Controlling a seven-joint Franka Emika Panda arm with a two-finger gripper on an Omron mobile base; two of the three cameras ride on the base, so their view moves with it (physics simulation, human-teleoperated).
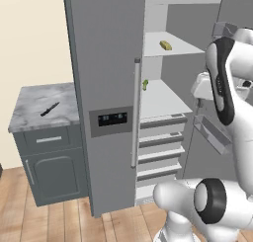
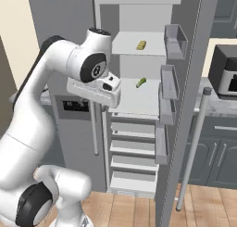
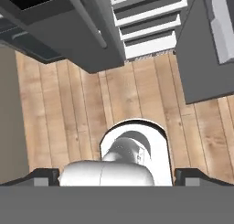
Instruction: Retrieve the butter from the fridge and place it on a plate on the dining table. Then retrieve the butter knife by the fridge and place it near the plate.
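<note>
Wooden plank flooring [image 3: 137,95] runs beneath a tall grey fridge [image 1: 106,88] whose right-hand door [image 2: 185,110] stands swung wide, showing white shelves and drawers inside. On an upper shelf [image 1: 170,44] lies the butter [image 1: 166,45], a small yellow stick, resting flat and alone near the middle of the shelf. One shelf lower, a small green item [image 1: 145,84] sits near the middle of the back edge. The left fridge door is closed, with a long vertical bar handle [image 1: 135,112] and a dark dispenser panel [image 1: 112,119].

Left of the fridge stands a small drawer cabinet [image 1: 49,152] with a marble surface, and on it lies the butter knife [image 1: 50,109], slim and black, angled diagonally, well apart from the fridge interior.

A white robot arm [image 2: 60,110] rises in front of the open compartment, its hand held at about the height of the lower shelf and pointing down. From the hand camera, the gripper [image 3: 116,177] looks straight down at the floor, and its two dark fingers [image 3: 43,177] are spread wide apart at the bottom corners, with nothing between them. To the right of the fridge, a dark appliance [image 2: 223,71] sits on a grey counter surface.
</note>
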